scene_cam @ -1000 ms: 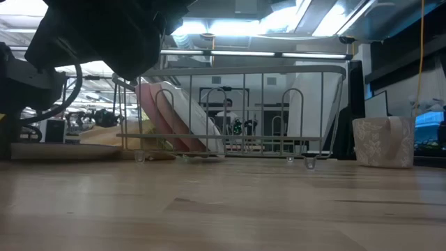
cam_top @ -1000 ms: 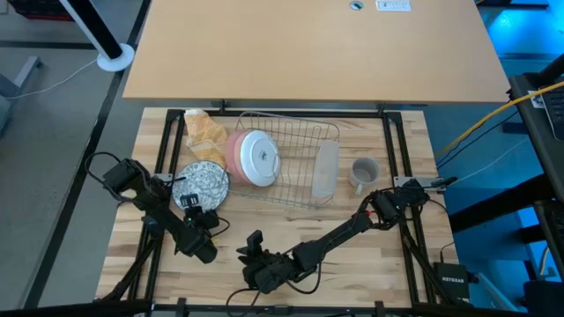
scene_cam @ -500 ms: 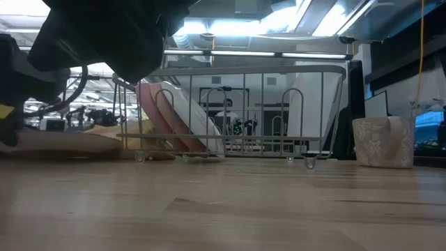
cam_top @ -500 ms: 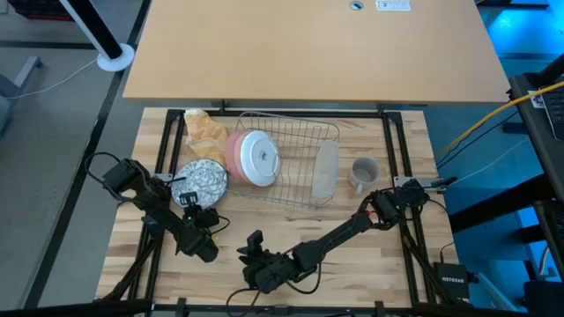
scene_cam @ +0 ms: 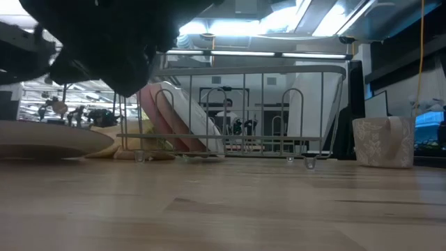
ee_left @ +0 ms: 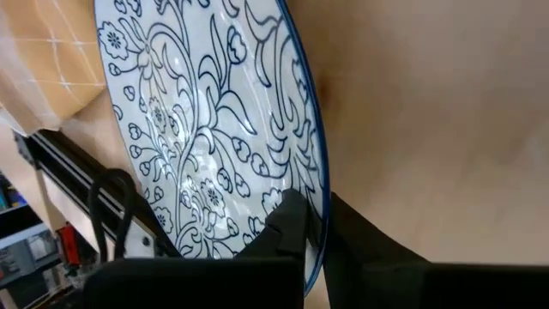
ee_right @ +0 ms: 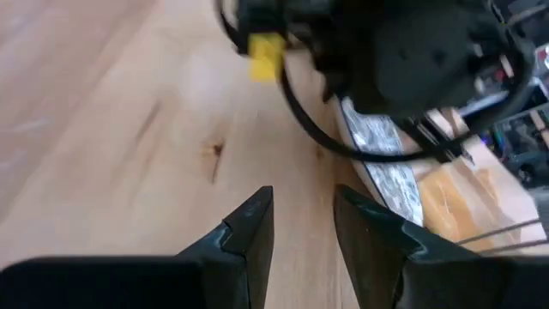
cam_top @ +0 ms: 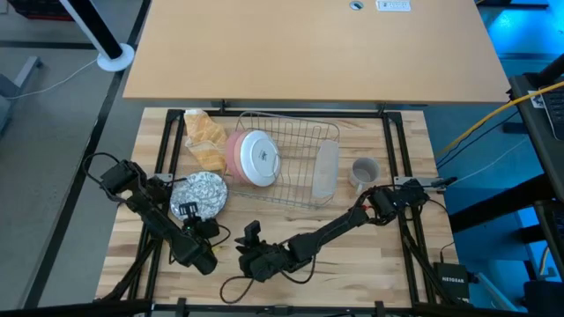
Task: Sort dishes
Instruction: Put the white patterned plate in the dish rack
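My left gripper [cam_top: 188, 211] is shut on the blue-green patterned plate [cam_top: 201, 192], at the table's left, near side of the yellow-tan cloth [cam_top: 204, 136]. The plate also shows in the low view [scene_cam: 42, 139]. My right gripper [cam_top: 251, 233] is open and empty, low over the table just right of the left gripper. Pink plates [cam_top: 236, 151] and a plate showing its white underside [cam_top: 261, 157] stand on edge in the wire rack [cam_top: 295, 132]. The small grey mug [cam_top: 364, 172] stands on the table right of the rack. My left gripper pinches the patterned plate's rim [ee_left: 319, 206] between its two fingers, one on the patterned top face and one under it. The fingers come from the near side, slanting down. The plate lies nearly flat; I cannot tell whether it is clear of the table.
A translucent dish [cam_top: 325, 169] stands in the rack's right end. The cloth lies at the rack's far left corner. Bare wood stretches along the near edge and right of my right arm [cam_top: 344, 224]. Black frame rails [cam_top: 163, 141] run along both table sides.
My left gripper has drawn back toward the table's near edge, taking the patterned plate with it, away from the rack. My right gripper has shifted slightly toward the far edge.
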